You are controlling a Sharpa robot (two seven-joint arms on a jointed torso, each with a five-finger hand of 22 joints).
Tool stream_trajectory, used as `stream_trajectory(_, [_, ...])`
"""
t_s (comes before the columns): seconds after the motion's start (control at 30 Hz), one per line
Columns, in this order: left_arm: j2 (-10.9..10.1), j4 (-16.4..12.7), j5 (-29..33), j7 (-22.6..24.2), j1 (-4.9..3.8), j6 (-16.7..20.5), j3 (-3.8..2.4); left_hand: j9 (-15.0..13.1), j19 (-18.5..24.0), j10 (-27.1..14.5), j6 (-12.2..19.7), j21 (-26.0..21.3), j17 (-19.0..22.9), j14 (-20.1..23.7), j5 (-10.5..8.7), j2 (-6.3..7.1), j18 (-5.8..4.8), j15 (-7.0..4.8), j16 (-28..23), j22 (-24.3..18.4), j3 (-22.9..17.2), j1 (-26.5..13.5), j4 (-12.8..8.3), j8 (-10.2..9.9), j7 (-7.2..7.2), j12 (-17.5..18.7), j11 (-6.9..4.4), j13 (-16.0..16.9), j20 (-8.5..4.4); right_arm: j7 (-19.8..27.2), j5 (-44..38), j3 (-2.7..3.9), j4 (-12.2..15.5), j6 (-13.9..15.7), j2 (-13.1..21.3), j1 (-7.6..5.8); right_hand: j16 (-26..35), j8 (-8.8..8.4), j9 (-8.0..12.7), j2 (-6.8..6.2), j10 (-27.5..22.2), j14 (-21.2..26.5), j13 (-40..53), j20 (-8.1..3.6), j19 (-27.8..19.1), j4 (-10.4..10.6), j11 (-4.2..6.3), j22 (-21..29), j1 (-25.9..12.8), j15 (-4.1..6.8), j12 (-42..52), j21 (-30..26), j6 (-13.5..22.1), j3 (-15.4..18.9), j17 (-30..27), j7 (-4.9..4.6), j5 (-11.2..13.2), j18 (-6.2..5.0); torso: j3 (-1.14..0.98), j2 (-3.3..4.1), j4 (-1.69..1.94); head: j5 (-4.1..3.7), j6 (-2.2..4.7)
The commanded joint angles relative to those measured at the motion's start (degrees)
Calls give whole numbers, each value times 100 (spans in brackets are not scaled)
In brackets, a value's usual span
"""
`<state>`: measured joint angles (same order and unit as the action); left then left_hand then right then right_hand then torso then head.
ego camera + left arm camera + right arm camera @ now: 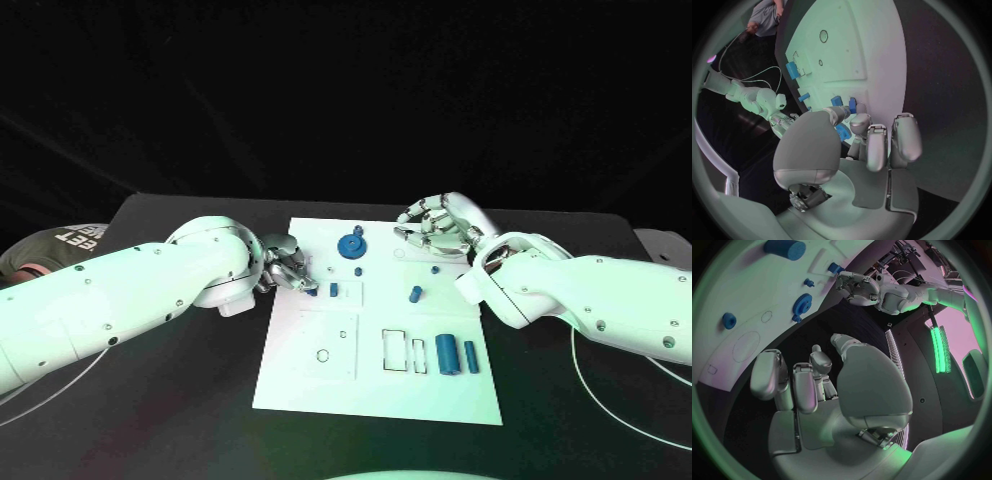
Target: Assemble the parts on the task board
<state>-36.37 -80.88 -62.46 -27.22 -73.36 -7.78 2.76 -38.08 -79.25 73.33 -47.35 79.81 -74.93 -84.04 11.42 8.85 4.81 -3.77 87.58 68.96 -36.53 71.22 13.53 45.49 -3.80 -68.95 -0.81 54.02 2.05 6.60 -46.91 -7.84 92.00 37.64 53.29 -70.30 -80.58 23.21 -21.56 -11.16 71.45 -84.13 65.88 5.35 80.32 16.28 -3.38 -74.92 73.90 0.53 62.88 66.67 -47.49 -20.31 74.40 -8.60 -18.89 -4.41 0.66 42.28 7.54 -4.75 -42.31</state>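
The white task board (310,375) lies mid-table. On it are a blue gear (352,246), small blue pegs (333,290) (415,294) and two blue cylinders (456,353). My left hand (289,266) is down at the board's left edge, thumb and fingers closed around a small blue part (842,132). Two more blue pegs (836,100) (852,105) stand just past its fingertips (859,121). My right hand (440,226) hovers at the board's far right corner with its fingers half curled, apart and holding nothing (811,380). The right wrist view also shows the gear (804,300) and my left hand (857,287).
Rectangular and oval recesses (394,348) (323,355) mark the near half of the board (848,45). Black table (173,400) surrounds it on all sides. A cable loops over the table at the right (606,375).
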Motion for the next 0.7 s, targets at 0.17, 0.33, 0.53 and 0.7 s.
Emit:
stream_trajectory(0.17, [15,-2,-154,40,40,-59,14,-2,-31,34,-11,18,-1019,-474,24,-23,-39,-50,9,2,-861,-25,-812,28,45,-38,-13,9,4,54,-22,0,10,-48,2,4,16,34,9,-4,15,-200,-3,-24,36,15,4,-452,-64,38,19,-20,-12,-7,6,37,-19,-27,2,5,38,-47,-23])
stream_trajectory(0.33, [4,-24,-165,31,43,-70,14,-3,-33,38,-13,20,-1027,-476,23,-14,-40,-51,13,7,-876,-35,-823,30,46,-42,-14,15,3,54,-22,0,10,-46,6,5,16,34,9,-4,15,-200,-3,-24,36,15,4,-452,-64,38,19,-20,-12,-7,6,37,-19,-27,7,11,54,-68,-15])
stream_trajectory(0.53, [14,-23,-206,21,44,-45,13,-4,-35,42,-17,23,-1030,-477,23,-10,-41,-52,15,12,-891,-40,-834,33,48,-45,-16,19,2,56,-22,0,12,-45,7,5,16,34,9,-4,15,-200,-3,-24,36,15,4,-452,-64,38,19,-20,-12,-7,6,37,-19,-27,7,11,63,-75,-16])
stream_trajectory(0.7, [30,-41,-289,9,44,-53,13,-6,-40,53,-22,29,-1039,-479,22,0,-43,-54,19,23,-915,-49,-854,38,50,-55,-18,36,0,57,-22,0,13,-47,11,5,16,34,9,-4,15,-200,-3,-24,36,15,4,-452,-64,38,19,-20,-12,-7,6,37,-19,-27,7,17,71,-87,-15])
